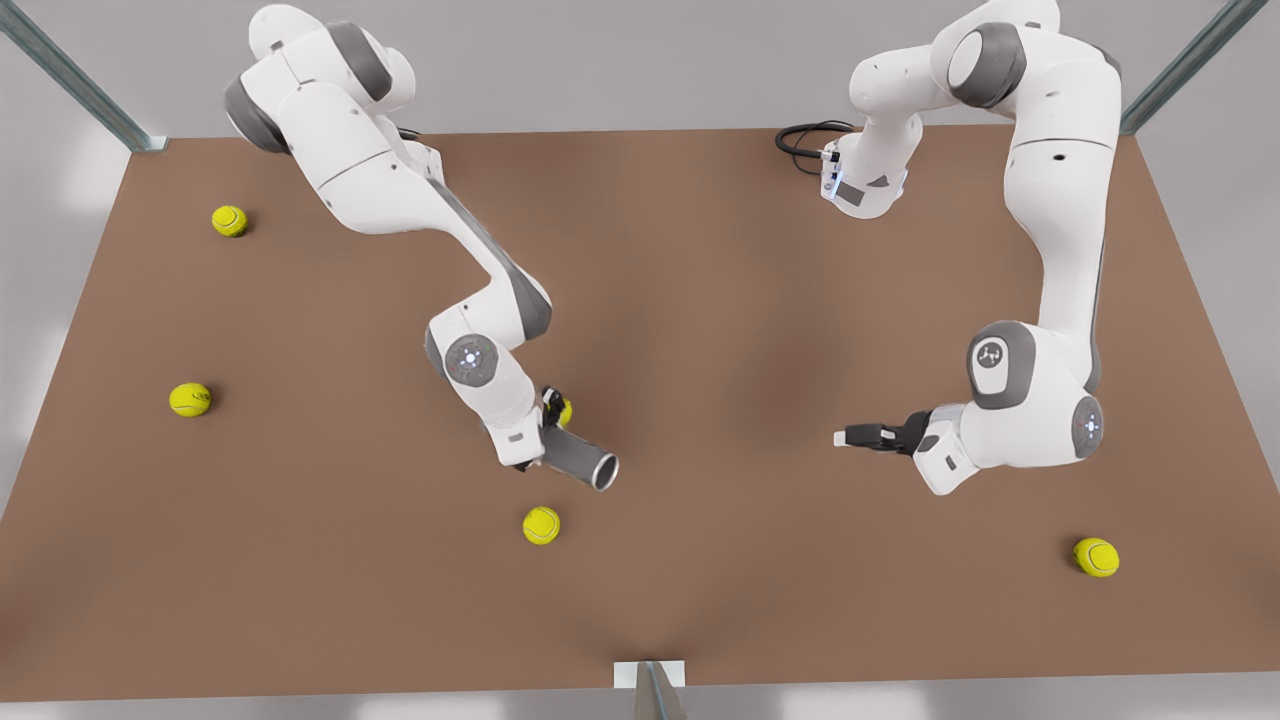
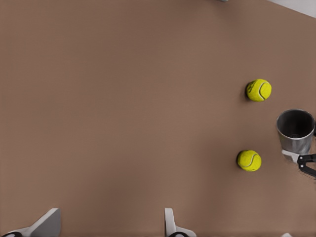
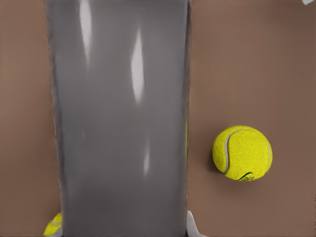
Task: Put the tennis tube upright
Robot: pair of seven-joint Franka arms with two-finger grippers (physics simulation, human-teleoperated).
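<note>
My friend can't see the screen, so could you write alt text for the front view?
An arm on the front view's left has the right gripper at a tilted dark grey tennis tube over a brown table. On the front view's right the other arm waits, its left gripper pointing toward the tube. Five yellow tennis balls lie scattered.

Tennis tube (image 1: pixel 580 459) dark grey, lighter silvery rim, glossy white highlights. Tennis balls (image 1: pixel 541 525) yellow-green with pale curved seams. Bench (image 1: pixel 700 300) plain brown. Arms (image 1: pixel 1060 200) white with grey joints.
</note>
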